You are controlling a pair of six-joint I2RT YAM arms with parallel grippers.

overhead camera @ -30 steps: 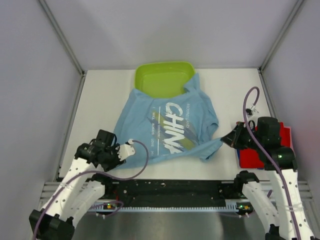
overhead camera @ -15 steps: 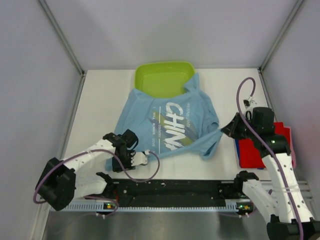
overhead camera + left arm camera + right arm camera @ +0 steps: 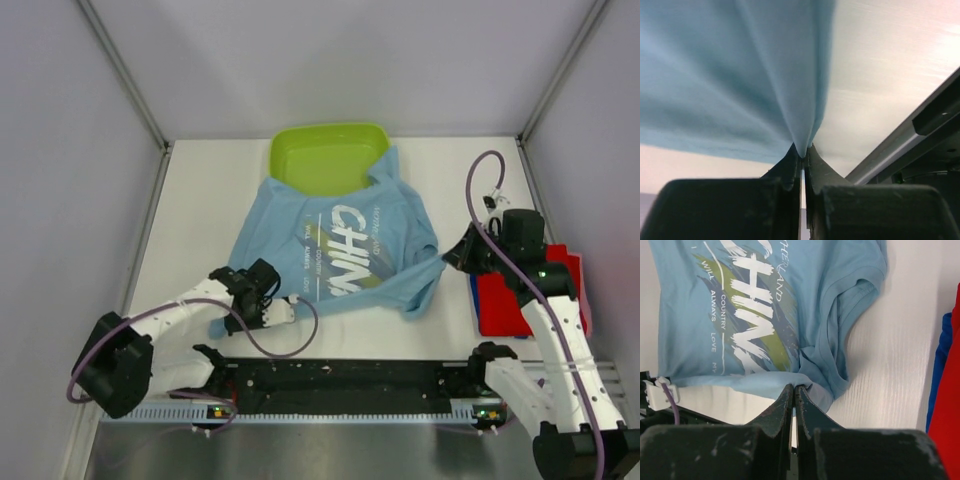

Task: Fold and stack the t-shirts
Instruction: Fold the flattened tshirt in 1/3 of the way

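Observation:
A light blue t-shirt [image 3: 335,250] with white chest lettering lies spread and rumpled on the white table, its top edge draped over the basin. My left gripper [image 3: 266,297] is shut on the shirt's near left hem; in the left wrist view the cloth [image 3: 765,75] fans out from the pinched jaws [image 3: 802,150]. My right gripper [image 3: 452,258] is shut on the shirt's near right corner, and in the right wrist view the fabric [image 3: 740,315] bunches at its tips [image 3: 794,388]. A folded red t-shirt [image 3: 527,298] lies on a darker blue one [image 3: 942,355] at the right.
A lime-green basin [image 3: 325,158] stands at the back centre, partly under the shirt. A black rail [image 3: 340,378] runs along the near table edge, close in front of my left gripper. White walls and metal posts enclose the table on three sides.
My left gripper lowered to the shirt's near left hem and closed on it. My right gripper drew slightly back and left, still holding its corner.

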